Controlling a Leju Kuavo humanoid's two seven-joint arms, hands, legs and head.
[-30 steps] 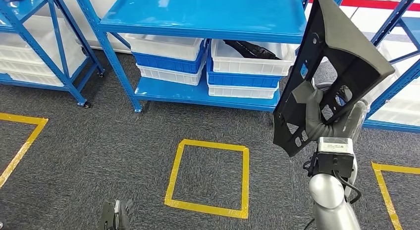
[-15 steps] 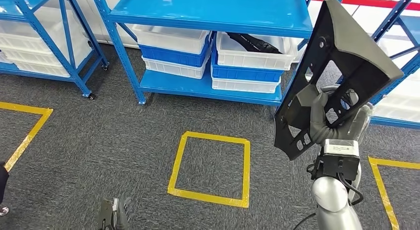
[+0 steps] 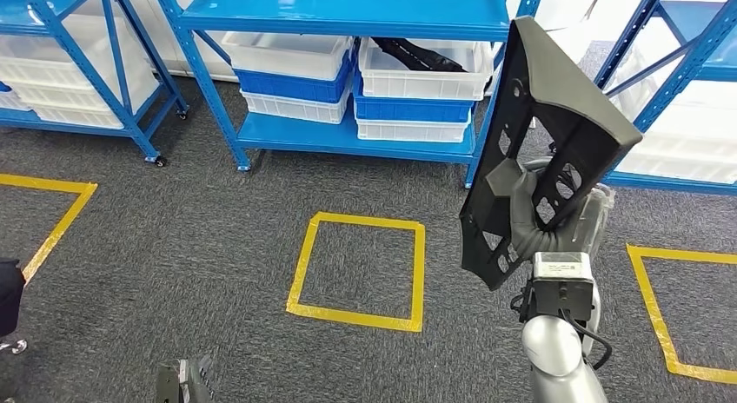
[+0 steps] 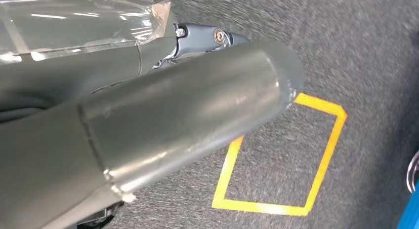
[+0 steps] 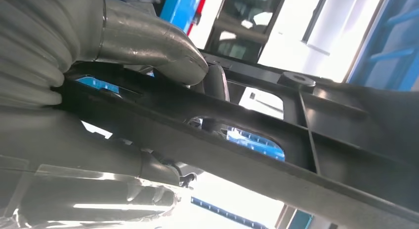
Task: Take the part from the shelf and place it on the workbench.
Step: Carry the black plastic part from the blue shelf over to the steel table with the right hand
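Left hand (image 3: 184, 381) low at the frame edge over grey carpet; fingers blurred, grip state unclear. Right hand (image 3: 532, 214) raised, thumb and fingers (image 5: 216, 83) wrapped through a cutout of the black panel (image 3: 543, 142), held tilted upright. Yellow tape square (image 3: 358, 261) on the floor beyond. Blue shelf (image 3: 348, 12) behind, stacked bins (image 3: 295, 77) underneath.

Black part (image 3: 556, 116) — blue shelf (image 3: 348, 12), white and blue bins (image 3: 300, 69), grey carpet (image 3: 200, 238), yellow tape square (image 3: 358, 260).
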